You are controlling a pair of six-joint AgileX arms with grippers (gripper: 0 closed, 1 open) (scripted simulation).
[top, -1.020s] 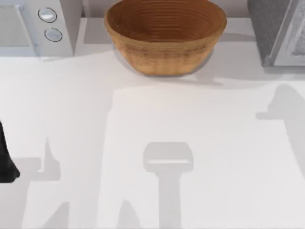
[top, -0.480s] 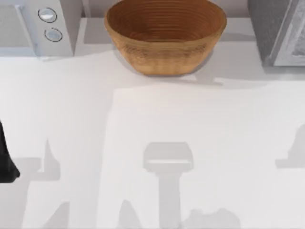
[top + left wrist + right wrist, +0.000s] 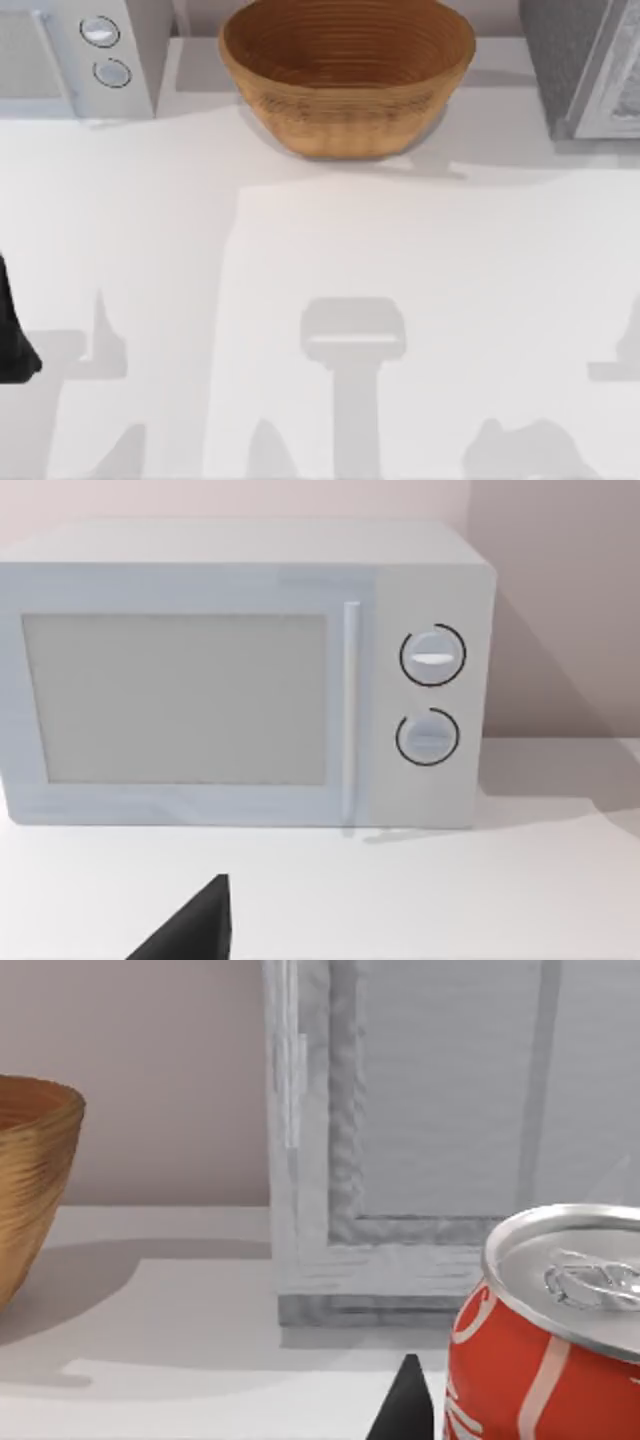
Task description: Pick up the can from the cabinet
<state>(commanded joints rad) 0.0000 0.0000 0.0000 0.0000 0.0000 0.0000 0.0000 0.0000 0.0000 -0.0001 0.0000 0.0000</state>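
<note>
The can is red with white lettering and a silver pull-tab top, and looms very close in the right wrist view. My right gripper is shut on it, one dark fingertip lying against the can's side. Behind the can stands the grey cabinet, which also sits at the table's back right. The can's lower part is out of view. My left gripper stays parked at the table's left edge, facing the microwave.
A woven brown bowl stands at the back middle, also visible as the bowl in the right wrist view. The microwave occupies the back left corner. Arm shadows fall on the white tabletop near its front edge.
On the table, the right arm's shadow has slid from beside the cabinet down toward the front right edge. The left arm has not moved.
</note>
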